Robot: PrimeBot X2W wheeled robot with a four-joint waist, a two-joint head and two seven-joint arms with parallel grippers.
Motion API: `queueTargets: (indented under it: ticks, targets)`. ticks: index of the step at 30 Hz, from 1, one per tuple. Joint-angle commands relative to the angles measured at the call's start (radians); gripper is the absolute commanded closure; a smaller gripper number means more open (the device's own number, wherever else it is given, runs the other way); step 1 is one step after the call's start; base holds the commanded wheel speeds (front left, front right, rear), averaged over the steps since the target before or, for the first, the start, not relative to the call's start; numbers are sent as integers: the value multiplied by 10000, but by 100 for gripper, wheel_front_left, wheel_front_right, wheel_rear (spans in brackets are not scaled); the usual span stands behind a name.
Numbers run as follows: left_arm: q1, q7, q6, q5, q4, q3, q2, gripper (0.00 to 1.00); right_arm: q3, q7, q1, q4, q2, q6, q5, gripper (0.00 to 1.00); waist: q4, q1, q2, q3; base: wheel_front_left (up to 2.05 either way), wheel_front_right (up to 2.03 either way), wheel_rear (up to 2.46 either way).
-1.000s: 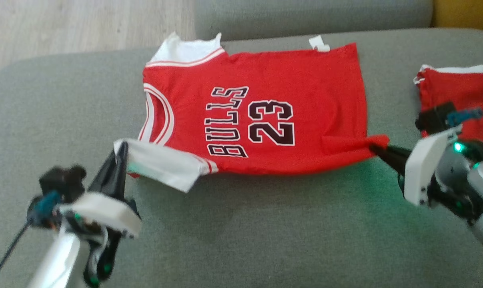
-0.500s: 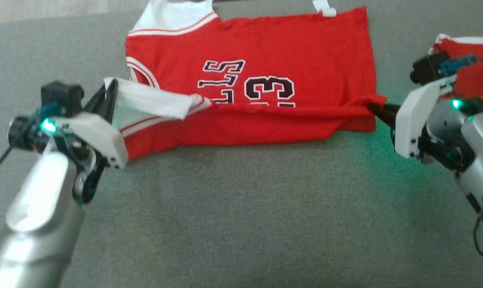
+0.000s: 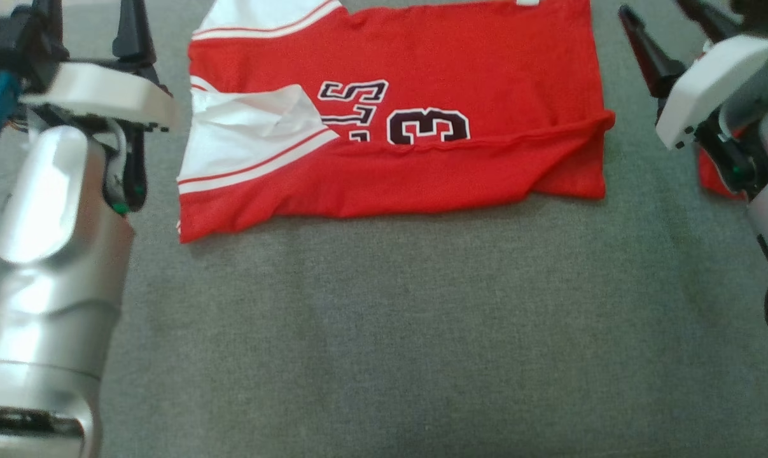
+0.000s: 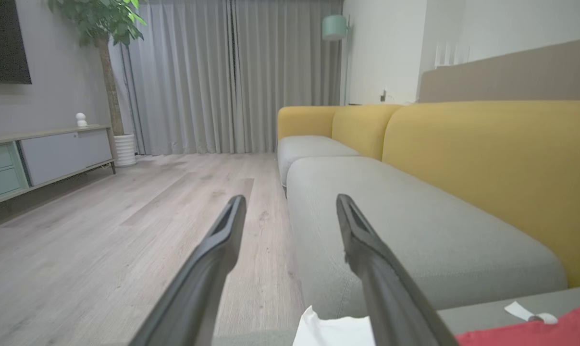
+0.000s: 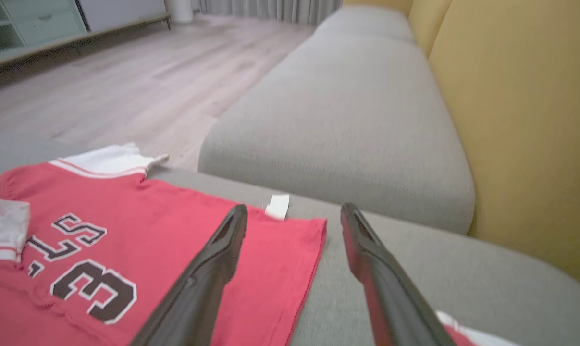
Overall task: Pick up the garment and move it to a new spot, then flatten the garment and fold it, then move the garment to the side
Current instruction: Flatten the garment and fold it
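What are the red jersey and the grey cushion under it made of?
Red jersey: probably a thin, soft synthetic knit, matte; it folds limply and creases. Grey cushion: looks like coarse woven upholstery cloth, matte, with a speckled weave showing.

Red, white-trimmed garment (image 3: 422, 172), lettering (image 3: 428, 127) seemingly black, grey sofa (image 3: 390, 350).

grey curtains (image 4: 232, 72), wood floor (image 4: 102, 230), yellow-backed sofa (image 4: 487, 158).

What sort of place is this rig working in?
Most likely a home living room: a sofa with yellow backs and grey seats, a low sideboard along the wall beside a potted tree, and floor-length grey curtains above a wood floor.
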Motion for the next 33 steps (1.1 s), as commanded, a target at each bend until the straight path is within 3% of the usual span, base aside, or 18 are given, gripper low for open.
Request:
queueTargets:
  ticks: [1,6,11,21,26,33]
  targets:
    - [-12,-388,61,-98,-297,428,228,0,-105,-784,65,-142,40,-7,-264,0,92,0,0,-254,0,0,0]
    - [1173,-755,18,-293,-1320,862,-199,0,-798,-2802,742,-71,107,-7,-1225,0,213,0,0,-829,0,0,0]
    - [3526,-768,129,56,-3444,1521,-909,0,-2351,-3671,2263,-522,641,-7,-2790,0,279,0,0,-1360,0,0,0]
    - [5758,-771,34,443,-4184,2013,-1807,0,-4601,-3851,5194,-2333,2240,-7,-5110,0,297,0,0,-1811,0,0,0]
    - [6156,-771,-82,732,-4060,2053,-1954,0,-5047,-3613,5999,-3025,2754,-7,-5690,0,289,0,0,-1890,0,0,0]
    - [6036,-771,-161,1044,-3591,2043,-2018,0,-5113,-3196,6210,-3666,2938,-7,-5874,0,231,0,0,-1772,0,0,0]
